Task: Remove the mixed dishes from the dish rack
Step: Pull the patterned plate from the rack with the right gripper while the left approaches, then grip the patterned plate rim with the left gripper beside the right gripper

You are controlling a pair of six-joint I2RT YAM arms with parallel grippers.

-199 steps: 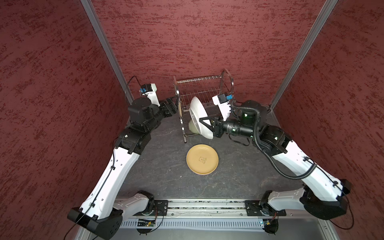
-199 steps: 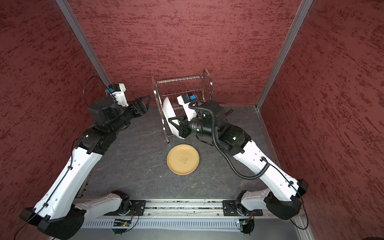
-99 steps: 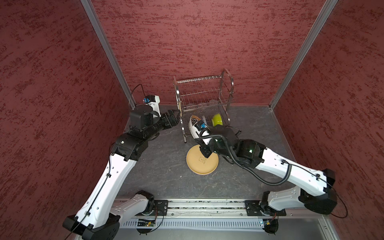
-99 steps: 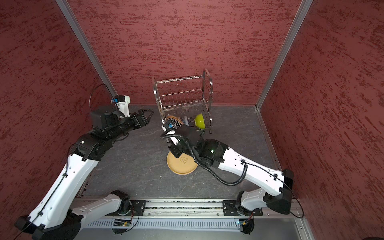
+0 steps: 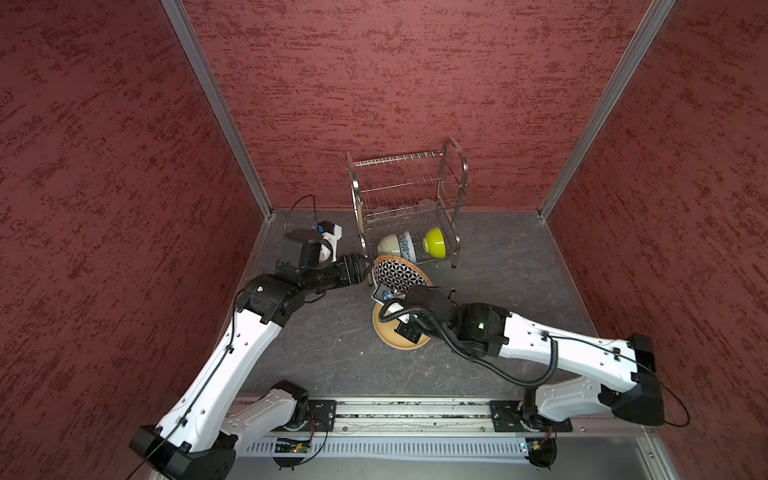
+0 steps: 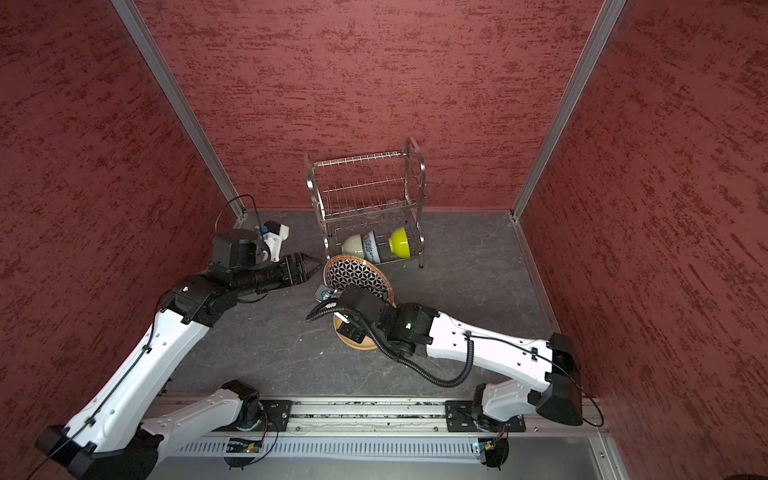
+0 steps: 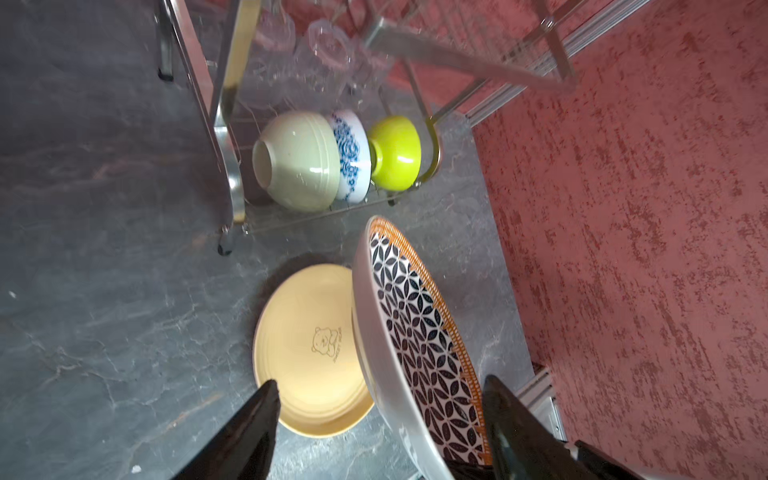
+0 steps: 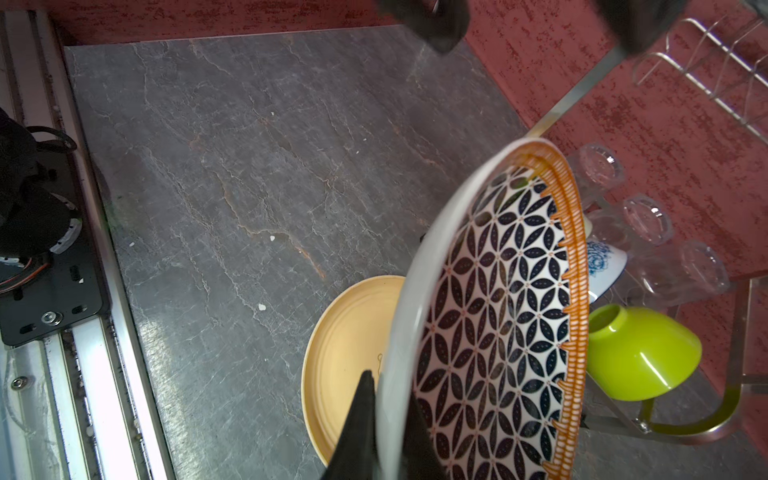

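Sitting in the dish rack point(image 5: 409, 193) are 3 bowls point(image 7: 353, 153), 3 tumblers point(image 8: 648, 220).

The dish rack's point(image 5: 409, 183) upper tier is open wire, reachable from above. Its lower tier is crowded. The cream-green bowl point(image 5: 388, 245), blue-floral bowl point(image 5: 406, 246) and lime bowl point(image 5: 435, 242) lie on their sides in a row, with clear tumblers point(image 8: 648, 220) behind them.

Just before the rack, the black-and-white geometric plate point(image 5: 395, 276) is pinched on edge by the right gripper point(image 8: 388, 395) and screens the first two bowls. The pale yellow plate point(image 5: 390, 336) lies flat beneath it, and the right arm point(image 5: 478, 328) crosses it. The grey table point(image 5: 324, 332) to either side is open.
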